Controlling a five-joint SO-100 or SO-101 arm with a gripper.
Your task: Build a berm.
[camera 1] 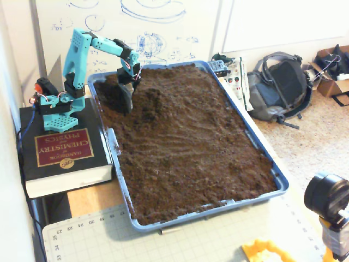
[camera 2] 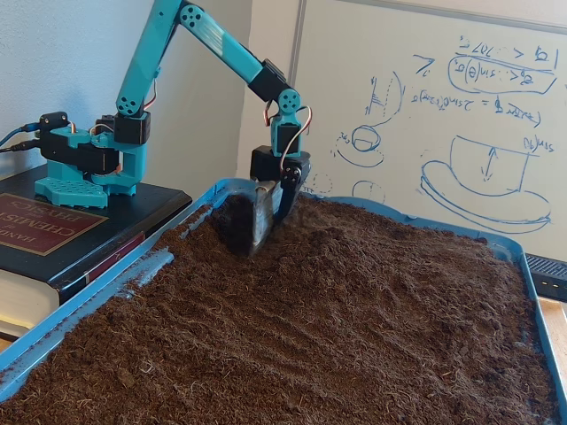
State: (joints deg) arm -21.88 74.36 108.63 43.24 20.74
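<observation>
One teal arm [camera 1: 82,54] reaches from its base on a thick book [camera 1: 65,155] into the far left corner of a blue tray [camera 1: 278,180], and its gripper [camera 1: 124,95] points down with a dark flat blade sunk into the soil [camera 1: 196,158]. Whether the jaws stand apart or together I cannot tell, since dirt and shadow cover the tips in both fixed views; in the low one the gripper [camera 2: 266,221] shows only as a grey plate beside a black finger. At about three o'clock of the tool in a fixed view, just beside it, rises the berm [camera 1: 154,102], a rounded heap of darker crumbly soil higher than the ground around it. In the low fixed view the berm is perhaps the hump [camera 2: 232,217] at three o'clock of the blade, though it is hard to make out. Faintly rippled, flat soil fills the remaining tray. A whiteboard [camera 2: 443,115] with blue sketches stands behind, and a grey backpack [camera 1: 278,87] lies on the floor at three o'clock of the tray.
</observation>
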